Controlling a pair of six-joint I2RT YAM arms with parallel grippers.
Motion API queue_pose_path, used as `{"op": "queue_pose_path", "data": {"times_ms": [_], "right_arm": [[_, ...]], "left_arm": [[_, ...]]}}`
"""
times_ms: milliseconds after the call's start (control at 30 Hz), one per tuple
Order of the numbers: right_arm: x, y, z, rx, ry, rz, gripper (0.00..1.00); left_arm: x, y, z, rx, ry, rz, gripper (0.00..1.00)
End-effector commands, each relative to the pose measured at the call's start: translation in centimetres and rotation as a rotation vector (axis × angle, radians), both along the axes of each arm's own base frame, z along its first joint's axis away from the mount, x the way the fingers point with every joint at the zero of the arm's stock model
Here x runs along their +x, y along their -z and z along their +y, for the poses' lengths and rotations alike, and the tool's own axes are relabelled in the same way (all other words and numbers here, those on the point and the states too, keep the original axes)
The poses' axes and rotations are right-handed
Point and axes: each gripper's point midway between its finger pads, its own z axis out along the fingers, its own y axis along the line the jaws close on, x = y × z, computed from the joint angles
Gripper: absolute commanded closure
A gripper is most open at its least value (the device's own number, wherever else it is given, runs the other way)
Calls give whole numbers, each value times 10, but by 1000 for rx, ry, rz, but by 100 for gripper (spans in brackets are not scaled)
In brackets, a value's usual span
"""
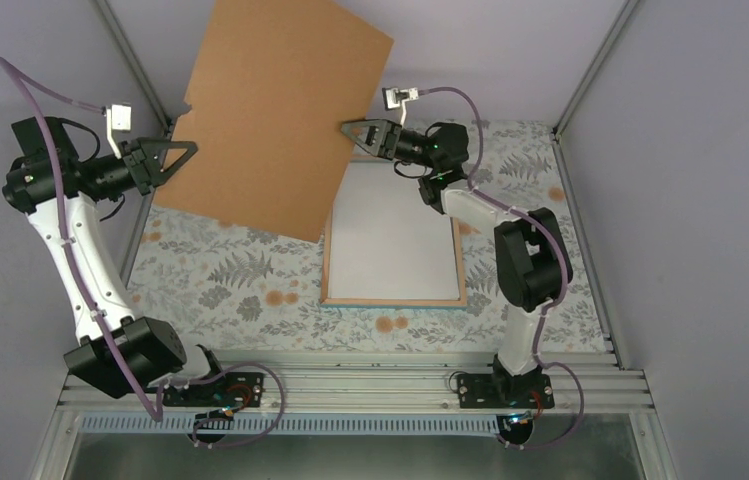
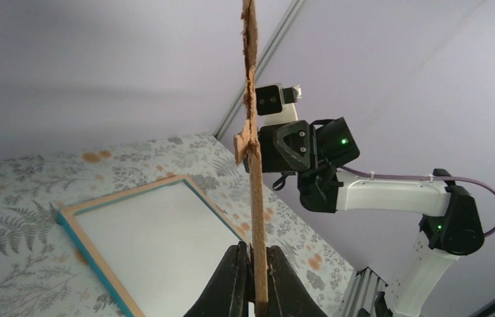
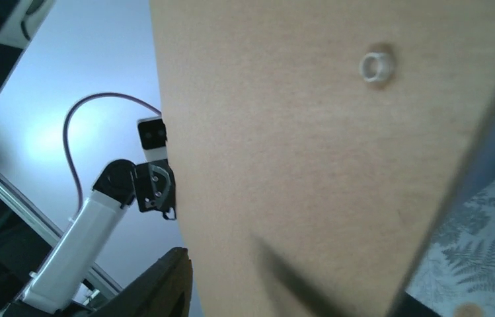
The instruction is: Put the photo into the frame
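The frame [image 1: 394, 301] lies flat on the patterned cloth with its wood-coloured back up and a teal edge [image 2: 87, 246] showing. Inside it rests the photo [image 1: 390, 235], plain white side up, also visible in the left wrist view [image 2: 158, 244]. A brown backing board [image 1: 270, 110] hangs tilted in the air above the frame's far left. My left gripper [image 1: 193, 150] is shut on its left edge, fingers [image 2: 256, 267] pinching the thin board [image 2: 253, 165]. My right gripper [image 1: 345, 127] is at the board's right edge, jaws apart, with the thin board [image 3: 310, 132] loosely between its fingertips [image 3: 291, 284].
A floral cloth [image 1: 230, 270] covers the table. Purple walls and metal corner posts [image 1: 130, 50] close in the back and sides. A rail [image 1: 350, 385] with both arm bases runs along the near edge. The board has a small ring fitting [image 3: 377, 67].
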Motion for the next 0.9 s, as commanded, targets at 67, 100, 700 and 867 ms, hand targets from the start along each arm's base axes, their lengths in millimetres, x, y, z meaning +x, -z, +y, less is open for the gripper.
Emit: {"op": "queue_pose_path", "data": {"times_ms": [67, 100, 700, 867], "right_arm": [[-24, -35, -7, 143, -49, -53, 72], [-25, -36, -8, 147, -49, -52, 80], [20, -66, -90, -214, 313, -277, 97], [-2, -94, -109, -380, 447, -577, 97]], "left_arm": [[-30, -37, -16, -180, 164, -121, 90], [-28, -33, -14, -173, 155, -109, 85], [55, 19, 50, 310, -406, 4, 0], [81, 14, 80, 375, -531, -4, 0]]}}
